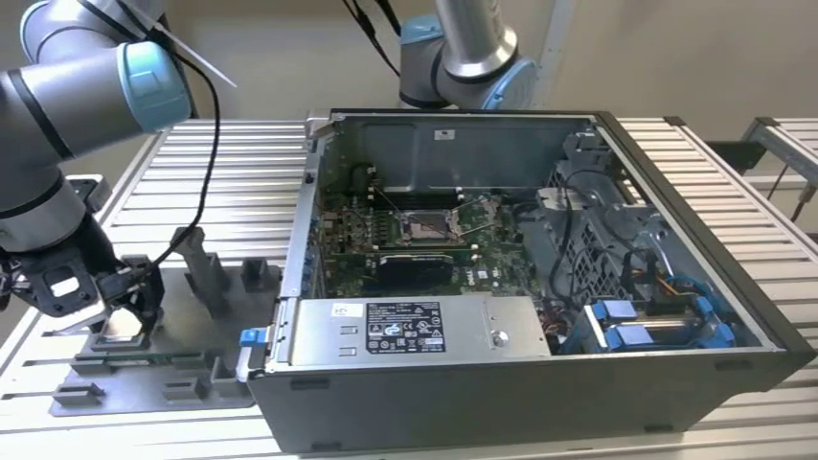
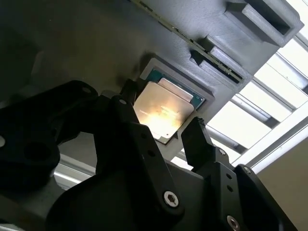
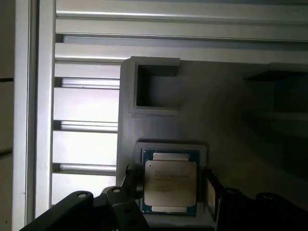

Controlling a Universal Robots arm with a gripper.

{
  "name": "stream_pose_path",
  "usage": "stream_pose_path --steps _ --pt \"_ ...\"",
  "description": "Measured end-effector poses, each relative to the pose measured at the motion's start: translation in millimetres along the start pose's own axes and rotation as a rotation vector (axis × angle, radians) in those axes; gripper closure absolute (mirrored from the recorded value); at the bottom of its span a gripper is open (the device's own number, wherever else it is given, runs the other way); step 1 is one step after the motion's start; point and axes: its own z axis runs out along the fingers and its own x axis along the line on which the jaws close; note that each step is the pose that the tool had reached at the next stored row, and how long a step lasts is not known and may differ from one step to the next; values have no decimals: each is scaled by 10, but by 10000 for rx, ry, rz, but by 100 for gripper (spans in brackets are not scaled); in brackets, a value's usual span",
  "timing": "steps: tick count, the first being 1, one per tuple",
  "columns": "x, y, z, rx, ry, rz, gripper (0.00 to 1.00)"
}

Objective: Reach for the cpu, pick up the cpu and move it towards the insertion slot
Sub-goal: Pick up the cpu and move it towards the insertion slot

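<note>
The cpu [image 3: 171, 182] is a pale silvery square chip lying flat in a shallow nest of the grey fixture plate [image 1: 141, 385], at the exterior view's left. My gripper [image 3: 171, 186] hangs low right over it, open, one black finger on each side of the chip in both wrist views. The cpu [image 2: 162, 107] still rests in its nest, lit by a bright glare; I cannot tell if the fingertips [image 2: 194, 129] touch its edges. The insertion slot [image 1: 428, 225], a silver-framed socket with a dark centre, sits on the green board inside the open computer case, well toward the exterior view's right of my gripper [image 1: 122, 321].
The open computer case [image 1: 537, 374] has tall metal walls, a power supply at its front and blue-clipped cables on the exterior view's right. Upright grey fixture blocks [image 1: 205, 273] stand between my gripper and the case. A second arm's joint [image 1: 461, 53] hangs behind the case. Ribbed metal table [image 1: 217, 182] lies underneath.
</note>
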Motion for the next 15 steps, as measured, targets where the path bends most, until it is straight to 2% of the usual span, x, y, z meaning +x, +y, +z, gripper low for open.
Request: stream_pose_path --steps 10,11,15 --pt "1 0 5 1 2 0 0" --pt "1 0 5 1 2 0 100" --pt "1 0 5 1 2 0 100"
